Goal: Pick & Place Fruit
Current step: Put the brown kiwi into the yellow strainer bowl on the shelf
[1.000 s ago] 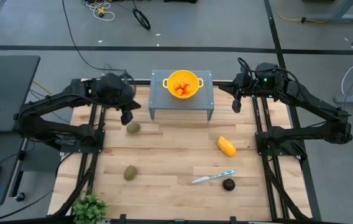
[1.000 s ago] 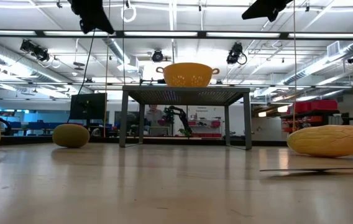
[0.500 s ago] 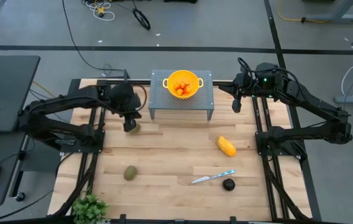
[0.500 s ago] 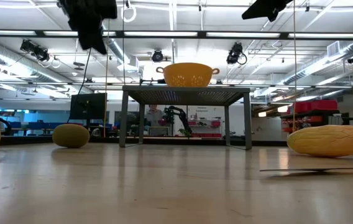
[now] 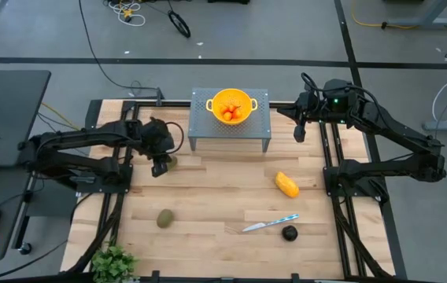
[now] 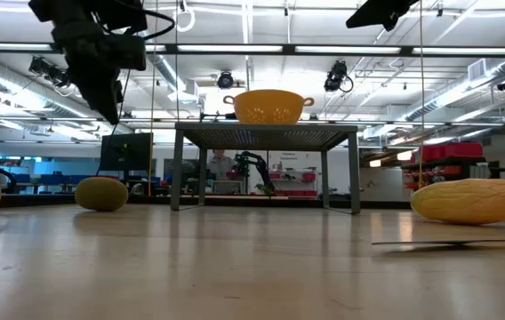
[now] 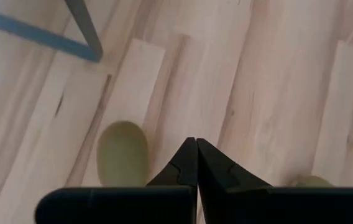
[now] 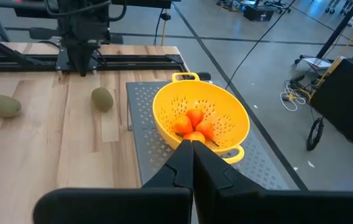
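One olive-brown oval fruit (image 5: 171, 162) (image 7: 122, 152) lies on the wooden table near the stand's left leg; a second oval (image 5: 164, 218) lies nearer the front. My left gripper (image 5: 160, 168) (image 7: 192, 143) hangs shut in the air just beside the first oval, touching nothing. The yellow-orange oblong (image 5: 286, 185), the dark round fruit (image 5: 289, 233) and the knife (image 5: 271, 224) lie on the right half. Tiny orange-red fruits (image 8: 193, 124) sit in the yellow bowl (image 5: 217, 101). My right gripper (image 5: 299, 134) (image 8: 192, 144) waits shut, high by the stand's right end.
The bowl stands on a grey perforated metal stand (image 5: 203, 126) at the table's far middle. A small green plant (image 5: 113, 263) sits at the near-left corner. Bare wood lies between the stand and the fruits.
My left gripper has moved from beside the stand's left end toward the table's near edge and downward, coming down next to the far olive-brown oval. Its fingers stayed shut. No fruit has moved.
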`<state>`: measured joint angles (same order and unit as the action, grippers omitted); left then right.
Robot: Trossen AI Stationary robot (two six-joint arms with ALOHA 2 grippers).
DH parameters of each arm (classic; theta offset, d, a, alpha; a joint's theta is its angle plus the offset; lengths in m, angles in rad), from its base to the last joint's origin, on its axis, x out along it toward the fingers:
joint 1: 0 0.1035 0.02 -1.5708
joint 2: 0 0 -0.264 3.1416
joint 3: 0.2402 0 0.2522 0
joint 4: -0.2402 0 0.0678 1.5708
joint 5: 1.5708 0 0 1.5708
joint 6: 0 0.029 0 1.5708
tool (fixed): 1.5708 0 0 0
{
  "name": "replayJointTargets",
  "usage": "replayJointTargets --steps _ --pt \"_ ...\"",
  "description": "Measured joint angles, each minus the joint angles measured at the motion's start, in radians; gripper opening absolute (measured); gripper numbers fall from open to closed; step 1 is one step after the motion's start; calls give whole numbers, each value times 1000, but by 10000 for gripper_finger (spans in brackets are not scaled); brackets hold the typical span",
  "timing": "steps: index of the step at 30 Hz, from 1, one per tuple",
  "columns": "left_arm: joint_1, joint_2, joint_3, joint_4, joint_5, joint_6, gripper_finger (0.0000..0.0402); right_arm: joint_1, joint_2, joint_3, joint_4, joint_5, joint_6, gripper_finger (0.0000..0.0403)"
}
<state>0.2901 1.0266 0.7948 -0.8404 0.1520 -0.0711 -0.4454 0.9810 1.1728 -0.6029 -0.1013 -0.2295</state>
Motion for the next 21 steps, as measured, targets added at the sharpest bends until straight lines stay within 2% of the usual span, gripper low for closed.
replayJointTargets --steps 15,21 --pt "0 -9 -56 8 -30 -23 9 0 0 0 0 5 4 0" --pt "0 -9 -56 8 -143 -62 42 0 0 0 -1 28 4 0"
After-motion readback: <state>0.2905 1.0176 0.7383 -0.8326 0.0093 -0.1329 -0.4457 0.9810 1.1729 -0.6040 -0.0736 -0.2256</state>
